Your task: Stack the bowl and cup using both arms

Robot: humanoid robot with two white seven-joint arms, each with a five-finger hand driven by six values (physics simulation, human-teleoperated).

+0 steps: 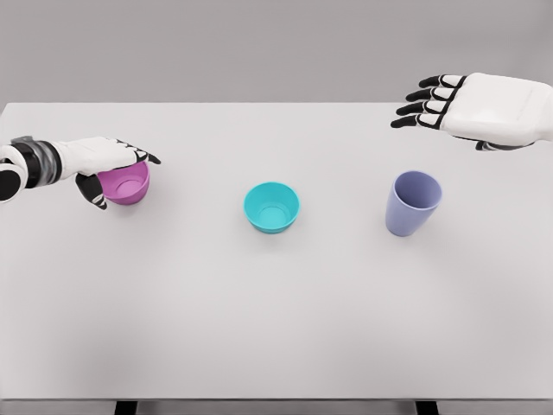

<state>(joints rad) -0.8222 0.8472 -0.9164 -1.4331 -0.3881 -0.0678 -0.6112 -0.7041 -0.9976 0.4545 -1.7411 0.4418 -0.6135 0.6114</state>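
**benchtop_bob:** Ok, what am I looking at here? White table (pixel 276 346), three bits of plastic-looking tableware. Using the small round teal bowl (pixel 271 206) in the middle as the anchor: there's a small round magenta bowl (pixel 126 182) well off to its left, and a tall lavender-blue tumbler cup (pixel 413 202) well off to its right, standing upright. All three are apart from each other, so nothing is stacked yet.

**sim_sally:** Yep, this reads as the very first pick. The left hand (pixel 108 164) is open at the magenta bowl, fingers over the far rim and thumb beside it, so it's not clamped on it yet. Can't tell if the bowl is off the table yet.

**benchtop_bob:** And the other one?

**sim_sally:** The right hand (pixel 484 108) hovers further back than the teal bowl and to its right, beyond the cup and not touching it. Fingers are stretched out and apart, holding nothing.

**benchtop_bob:** So next move?

**sim_sally:** My guess: close the left hand on the magenta bowl, lift it straight up, carry it right toward the teal bowl and lower it in level so the rims nest. Meanwhile the right hand needs to come down and forward to the cup, closing round its wall without tipping it, since it's tall and narrow at the base.
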